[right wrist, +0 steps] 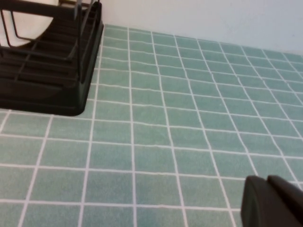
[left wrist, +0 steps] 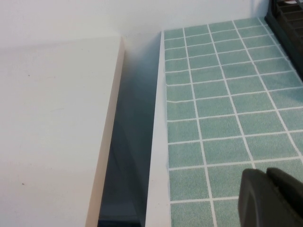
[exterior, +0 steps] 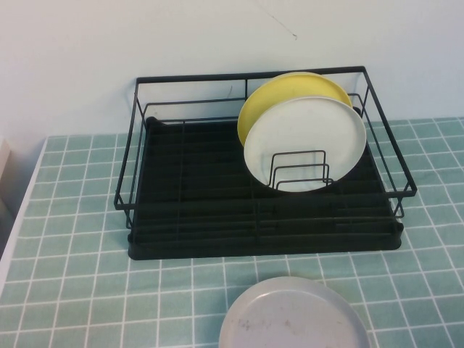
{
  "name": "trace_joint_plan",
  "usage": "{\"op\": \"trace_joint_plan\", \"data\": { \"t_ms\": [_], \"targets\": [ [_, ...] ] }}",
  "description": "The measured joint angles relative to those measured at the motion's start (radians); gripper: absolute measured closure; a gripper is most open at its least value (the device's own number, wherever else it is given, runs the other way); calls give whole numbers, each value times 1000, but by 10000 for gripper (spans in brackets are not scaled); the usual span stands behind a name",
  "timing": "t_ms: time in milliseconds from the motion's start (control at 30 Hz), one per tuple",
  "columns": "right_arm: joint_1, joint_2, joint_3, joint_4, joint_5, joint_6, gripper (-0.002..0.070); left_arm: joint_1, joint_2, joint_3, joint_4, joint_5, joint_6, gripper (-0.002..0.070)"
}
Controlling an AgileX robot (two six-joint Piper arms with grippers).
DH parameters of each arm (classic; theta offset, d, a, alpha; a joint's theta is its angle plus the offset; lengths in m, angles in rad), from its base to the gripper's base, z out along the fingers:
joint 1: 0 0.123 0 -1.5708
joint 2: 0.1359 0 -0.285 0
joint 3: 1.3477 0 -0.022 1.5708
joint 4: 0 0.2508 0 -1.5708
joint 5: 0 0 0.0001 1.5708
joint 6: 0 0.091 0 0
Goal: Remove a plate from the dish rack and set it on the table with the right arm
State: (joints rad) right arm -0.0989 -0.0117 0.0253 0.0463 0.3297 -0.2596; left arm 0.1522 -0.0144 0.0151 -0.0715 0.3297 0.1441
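The pale grey speckled plate (exterior: 293, 315) lies flat on the teal tiled table (exterior: 80, 232), in front of the black wire dish rack (exterior: 261, 239). Neither gripper touches it, and neither shows in the high view. My right gripper (right wrist: 266, 182) is shut and empty, low over bare tiles to the right of the rack's corner (right wrist: 57, 90). My left gripper (left wrist: 266, 174) is shut and empty over tiles near the table's left edge, with a corner of the rack (left wrist: 289, 19) far ahead.
A white plate (exterior: 304, 141) and a yellow plate (exterior: 279, 98) stand upright in the rack's right half. A white wall rises behind. A pale board (left wrist: 52, 118) sits beyond a gap at the table's left edge (left wrist: 158, 142).
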Motion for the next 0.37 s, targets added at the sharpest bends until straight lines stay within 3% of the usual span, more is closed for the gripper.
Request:
{"op": "trace_joint_plan", "data": {
  "t_ms": [367],
  "targets": [
    [4,0,-1,0,7,0,678,0,0,0,0,0,0,678]
  ]
}}
